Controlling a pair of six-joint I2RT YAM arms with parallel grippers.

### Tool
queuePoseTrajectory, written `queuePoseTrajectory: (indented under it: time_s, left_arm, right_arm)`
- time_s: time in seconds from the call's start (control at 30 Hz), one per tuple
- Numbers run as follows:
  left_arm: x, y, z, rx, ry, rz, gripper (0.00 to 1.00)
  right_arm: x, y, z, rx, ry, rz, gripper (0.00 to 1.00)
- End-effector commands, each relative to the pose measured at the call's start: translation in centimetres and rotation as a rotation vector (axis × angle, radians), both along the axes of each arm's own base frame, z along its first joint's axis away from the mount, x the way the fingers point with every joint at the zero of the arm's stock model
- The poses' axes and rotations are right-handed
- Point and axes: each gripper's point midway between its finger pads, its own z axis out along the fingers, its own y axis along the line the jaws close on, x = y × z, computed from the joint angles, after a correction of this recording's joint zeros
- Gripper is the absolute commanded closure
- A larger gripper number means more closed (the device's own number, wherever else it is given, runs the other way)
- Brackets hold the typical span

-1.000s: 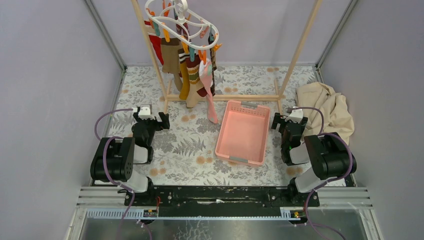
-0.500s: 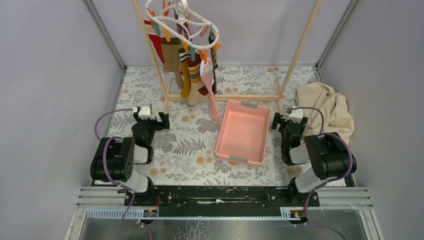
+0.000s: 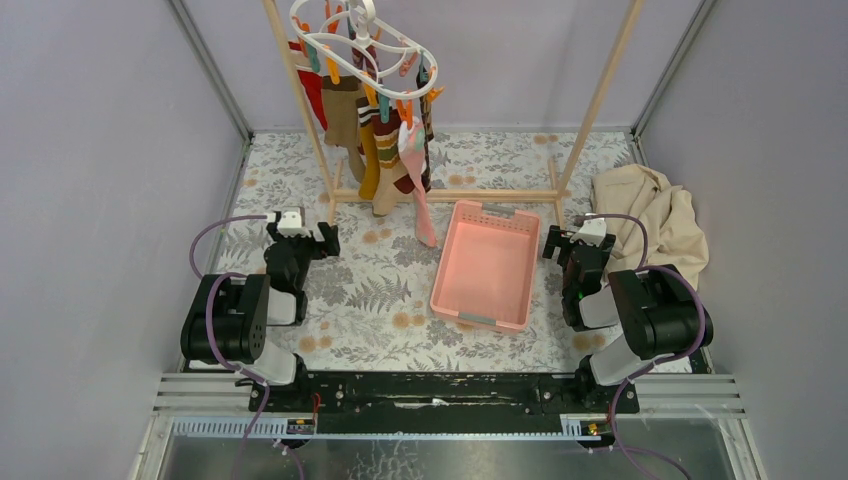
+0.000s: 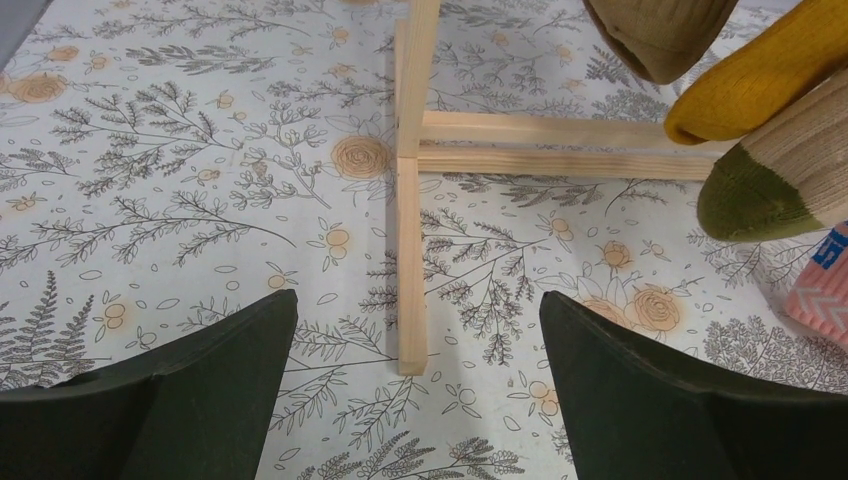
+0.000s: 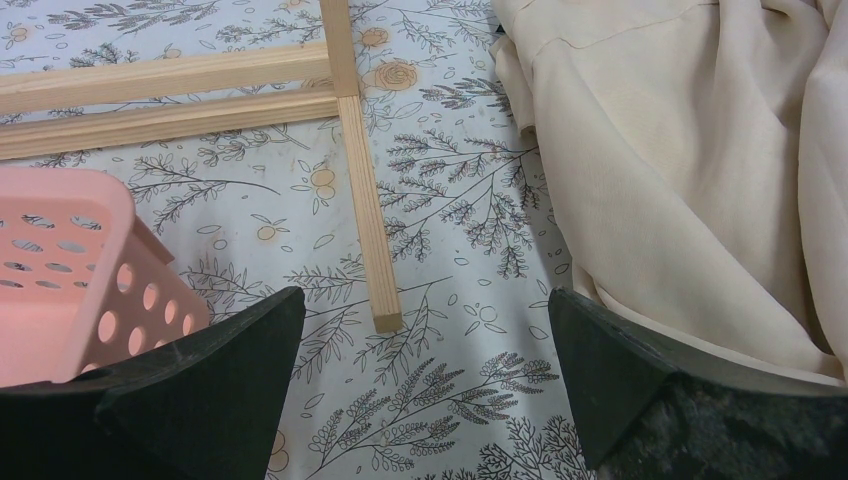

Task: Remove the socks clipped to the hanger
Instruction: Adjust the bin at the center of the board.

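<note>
The white oval hanger (image 3: 352, 48) with orange, teal and pink clips hangs at the top of the tall wooden rack (image 3: 300, 90). Several socks (image 3: 385, 150) hang clipped below it: red, brown, mustard, striped, and a pink one (image 3: 420, 205) reaching lowest. In the left wrist view the toes of a brown sock (image 4: 660, 35), a mustard sock (image 4: 760, 75) and an olive-toed sock (image 4: 780, 180) show at the upper right. My left gripper (image 3: 307, 242) (image 4: 415, 395) is open and empty, low over the table near the rack's left foot. My right gripper (image 3: 568, 243) (image 5: 425, 385) is open and empty near the rack's right foot.
A pink perforated basket (image 3: 485, 265) (image 5: 60, 260) lies between the arms. A large beige cloth (image 3: 650, 220) (image 5: 690, 170) is heaped at the right. The rack's wooden base bars (image 4: 410, 250) (image 5: 365, 220) lie on the floral table cover just ahead of both grippers.
The hanging socks sway slightly, the pink one shifting a little. Both arms stay where they were.
</note>
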Motion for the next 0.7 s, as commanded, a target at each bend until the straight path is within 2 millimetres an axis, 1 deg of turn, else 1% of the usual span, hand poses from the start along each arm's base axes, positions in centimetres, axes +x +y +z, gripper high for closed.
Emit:
queuePoseTrajectory:
  time_s: [0.0,0.1,0.23,0.37,0.43,0.5,0.57,0.67]
  left_arm:
    - [0.9,0.0,1.0,0.041,-0.02,-0.007,0.01]
    - [0.9,-0.1,1.1,0.041,-0.024,-0.009,0.01]
    - [0.9,-0.2,1.6,0.044,-0.034,-0.016,0.01]
    - [0.8,-1.7,2.1,0.092,-0.031,-0.077,0.01]
    - [0.7,-2.7,2.1,0.101,-0.013,-0.107,0.01]
    - [0.4,-3.2,2.2,0.132,-0.003,-0.12,0.01]
    - [0.2,-3.4,2.6,0.14,-0.005,-0.12,0.01]
    - [-0.1,-3.4,3.4,0.117,0.0,-0.103,0.01]
  right_arm:
    - [1.0,0.2,1.9,0.008,-0.07,0.008,0.0]
    - [0.5,0.0,2.3,0.008,-0.102,0.005,0.0]
    - [-0.6,-1.0,3.1,0.028,-0.158,-0.057,0.0]
    - [-2.0,-2.0,4.5,0.036,-0.213,-0.105,0.0]
    - [-2.5,-1.9,5.1,0.041,-0.235,-0.098,0.01]
    - [-2.9,-1.8,6.0,0.046,-0.256,-0.086,0.0]
    - [-3.1,-1.3,6.8,0.05,-0.261,-0.053,0.0]
    - [-2.9,-0.5,9.0,0.095,-0.288,-0.023,0.0]
